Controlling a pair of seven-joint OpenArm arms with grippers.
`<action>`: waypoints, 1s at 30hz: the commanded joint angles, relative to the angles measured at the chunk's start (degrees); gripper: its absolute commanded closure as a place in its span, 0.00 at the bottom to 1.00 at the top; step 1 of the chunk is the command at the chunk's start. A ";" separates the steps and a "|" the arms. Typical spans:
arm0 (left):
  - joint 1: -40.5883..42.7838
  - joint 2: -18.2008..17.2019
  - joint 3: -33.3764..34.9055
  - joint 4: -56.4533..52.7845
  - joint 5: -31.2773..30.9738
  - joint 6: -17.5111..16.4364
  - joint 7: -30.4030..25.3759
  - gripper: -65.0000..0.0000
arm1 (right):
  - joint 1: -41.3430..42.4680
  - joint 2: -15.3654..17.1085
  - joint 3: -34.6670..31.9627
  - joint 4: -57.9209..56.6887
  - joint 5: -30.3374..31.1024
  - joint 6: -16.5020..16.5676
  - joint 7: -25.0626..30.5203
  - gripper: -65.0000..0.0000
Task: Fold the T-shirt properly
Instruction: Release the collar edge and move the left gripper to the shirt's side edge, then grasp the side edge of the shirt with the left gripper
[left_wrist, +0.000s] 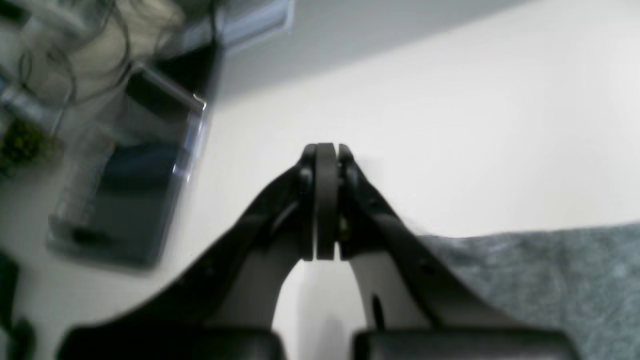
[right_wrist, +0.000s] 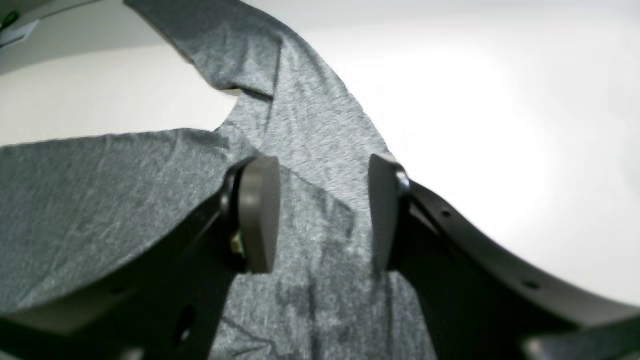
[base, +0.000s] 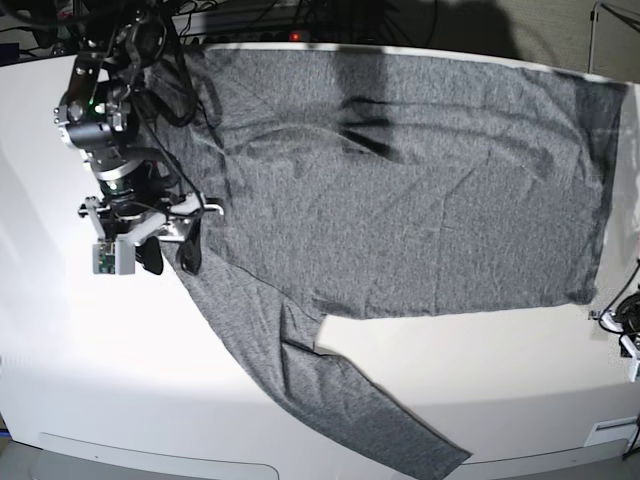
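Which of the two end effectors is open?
The right end effector, its pads spread above the T-shirt. The left end effector is shut, holding nothing.

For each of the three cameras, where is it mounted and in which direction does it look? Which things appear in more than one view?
Left wrist: on the left arm, looking past the shut left gripper at the white table; a T-shirt edge shows.
Right wrist: on the right arm, looking down between the open right gripper onto the shirt's sleeve area.
Base: overhead, facing down on the spread shirt; the right arm shows.
Shared: T-shirt and table in all three.
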 joint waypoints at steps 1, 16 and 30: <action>-3.87 -0.57 -0.28 -2.95 -2.75 -0.35 -1.79 1.00 | 0.57 0.26 0.02 1.16 0.28 0.24 1.25 0.55; -6.80 7.15 -0.28 -21.59 -14.40 -5.07 -7.63 1.00 | 0.55 -1.14 0.02 1.16 0.26 0.37 -1.75 0.55; -6.78 5.73 -0.31 -21.59 -11.37 -5.01 -10.99 1.00 | 0.57 -1.14 0.02 1.16 0.26 0.37 -1.88 0.55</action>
